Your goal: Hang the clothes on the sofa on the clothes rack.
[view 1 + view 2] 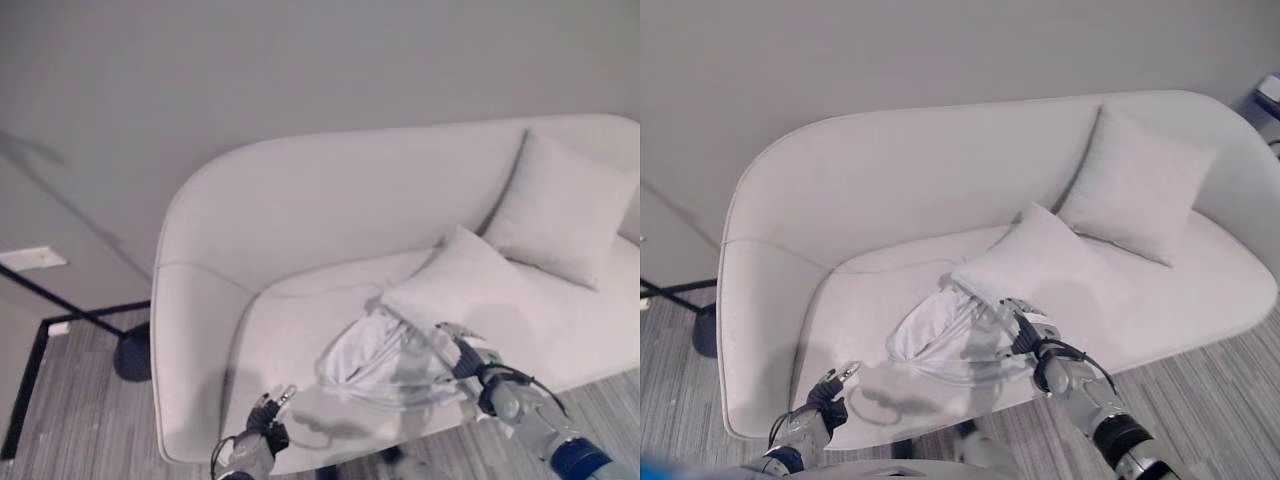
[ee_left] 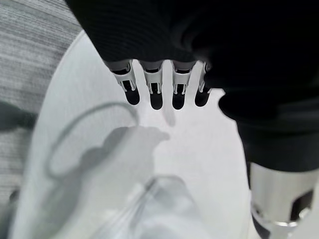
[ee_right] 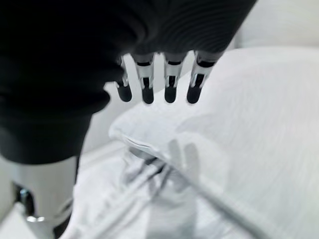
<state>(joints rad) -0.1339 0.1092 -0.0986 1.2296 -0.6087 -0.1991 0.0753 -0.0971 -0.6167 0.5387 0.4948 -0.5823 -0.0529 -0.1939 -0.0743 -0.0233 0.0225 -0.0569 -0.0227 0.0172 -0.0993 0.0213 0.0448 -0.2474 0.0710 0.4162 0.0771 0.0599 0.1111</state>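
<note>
Crumpled clothes lengthwise along sofa

Sofa – matt pale cloth, fine even weave, smooth over the back and seat. Two cushions in the same soft matt fabric. Clothes – thin white cloth, crumpled and creased, slight sheen on the folds. Right hand: silver metal-look fingers with glossy dark tips, cover dark ribbed matt material. Left hand same finish. Floor – grey streaked planks, low gloss. Wall plain matt.
</note>
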